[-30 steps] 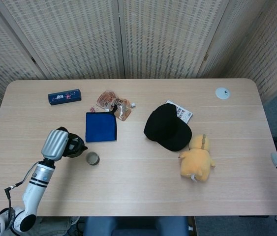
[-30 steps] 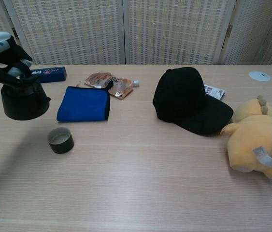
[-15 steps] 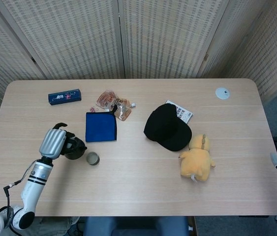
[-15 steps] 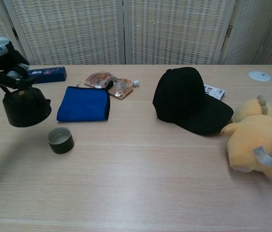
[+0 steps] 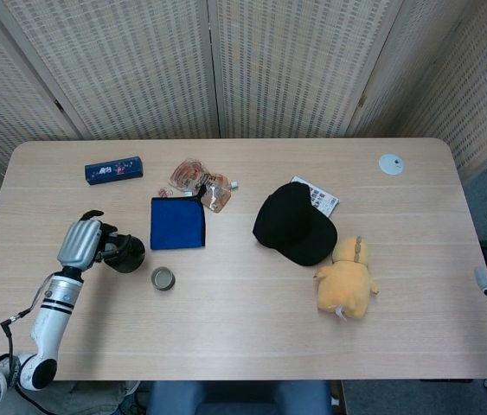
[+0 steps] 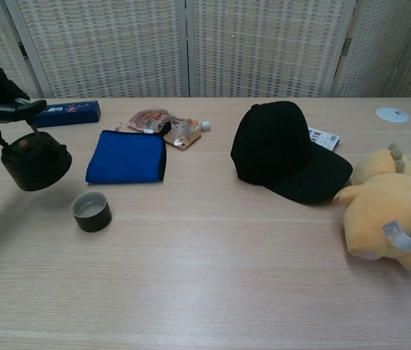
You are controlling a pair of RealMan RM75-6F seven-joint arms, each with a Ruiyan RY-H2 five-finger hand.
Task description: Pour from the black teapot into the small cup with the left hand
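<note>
Black teapot (image 5: 124,253) (lifted) gripped by left robot hand (image 5: 80,243), small cup (image 5: 163,278) nearby

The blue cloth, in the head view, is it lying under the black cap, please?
No, the blue cloth lies flat, apart from the black cap.

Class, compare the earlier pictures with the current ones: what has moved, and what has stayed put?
The left hand, gripping the teapot by its handle, has drawn back to the left, away from the cup, and the pot has swung from tilted back towards upright. The grip is unchanged. The cup, blue cloth, cap and plush toy have not moved.
</note>
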